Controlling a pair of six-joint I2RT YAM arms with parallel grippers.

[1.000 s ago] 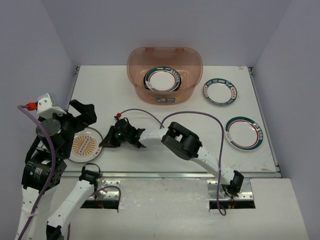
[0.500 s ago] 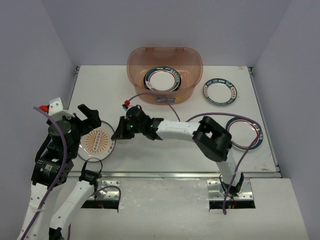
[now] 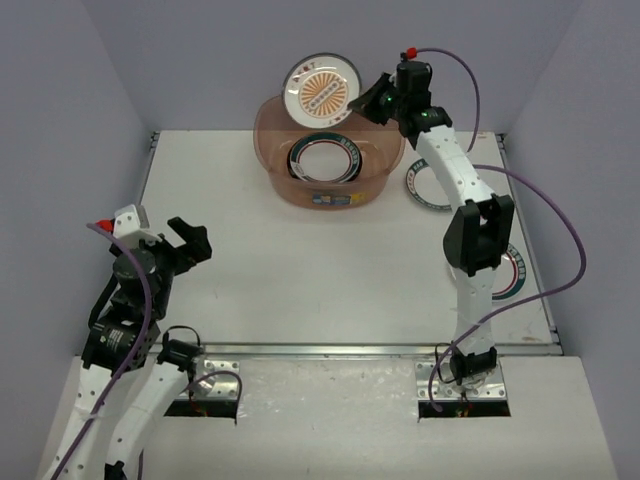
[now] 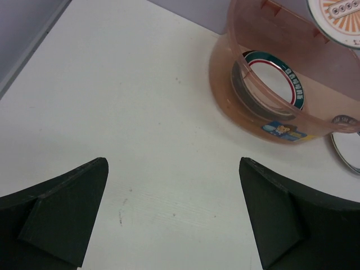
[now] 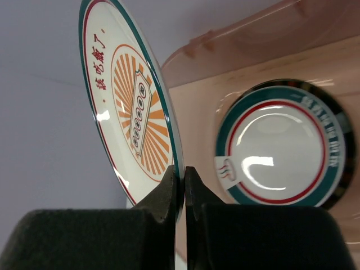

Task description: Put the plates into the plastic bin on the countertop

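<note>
My right gripper is shut on the rim of the orange sunburst plate and holds it on edge above the back of the plastic bin. In the right wrist view the plate stands between my fingers, with the bin below. A stack of plates, topped by a teal-rimmed one, lies in the bin; it shows in the right wrist view and the left wrist view. My left gripper is open and empty over the countertop at the front left.
Two teal-rimmed plates lie on the countertop right of the bin, one near it and one further forward, both partly hidden by my right arm. Grey walls stand on three sides. The metal front edge runs along the near side.
My right gripper took the sunburst plate at the front left and carried it up and back to above the bin. My left gripper has stayed open.
</note>
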